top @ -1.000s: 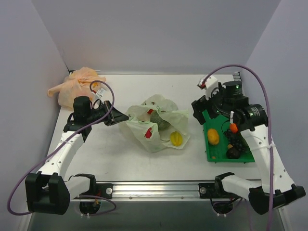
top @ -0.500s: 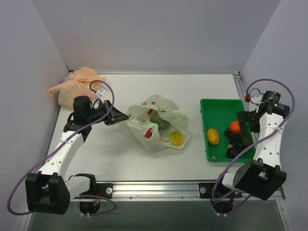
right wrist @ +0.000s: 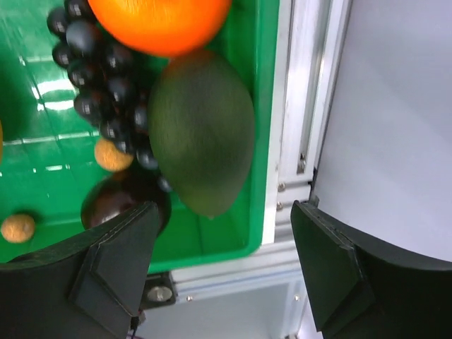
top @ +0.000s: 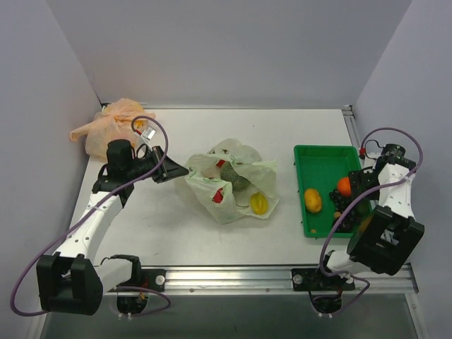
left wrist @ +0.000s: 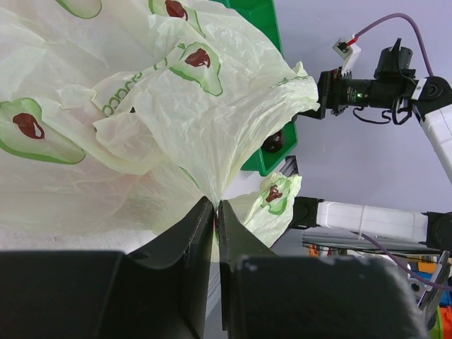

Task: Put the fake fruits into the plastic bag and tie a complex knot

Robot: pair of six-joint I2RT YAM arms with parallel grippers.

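pale green plastic bag (top: 229, 185) lies crumpled mid-table, mouth facing the right side. a yellow starfruit (top: 258, 203) sits at its near right edge and a dark green round fruit (top: 234, 177) shows deeper in; can't tell how far either is covered by the film. the rest of the fruits are in the green tray (top: 321, 155) well to the right of the bag: dark green fruit (right wrist: 201, 134), orange (right wrist: 162, 21), bunch of dark grapes (right wrist: 106, 85), a dark purple round piece (right wrist: 123, 205), a yellow-orange one (top: 313, 200), plus a couple of small tan bits.

left gripper (left wrist: 215, 208) is clenched on a fold of the bag's left edge, film pinched tight between the fingers and the rim pulled up a little on that side. right gripper (right wrist: 222, 208) hangs over the tray's right end, fingers spread wide and holding nothing. the dark green fruit lies right below the gap, against the tray wall and touching the grapes and the orange.

step in hand, my read: loading, partway through, several fruits not yet moved and the knot not begun. the right arm looks set to pick from the tray while the left holds the bag.

next move likely needs the right arm to drop straight down with its fingers either side of the dark green fruit. it's crowded there, so a finger could clip the wall or nudge the grapes. then lift and carry across to the bag mouth. the left should keep its hold so the mouth doesn't fold shut.

a peach bag (top: 113, 123) sits at the back left corner, not involved.
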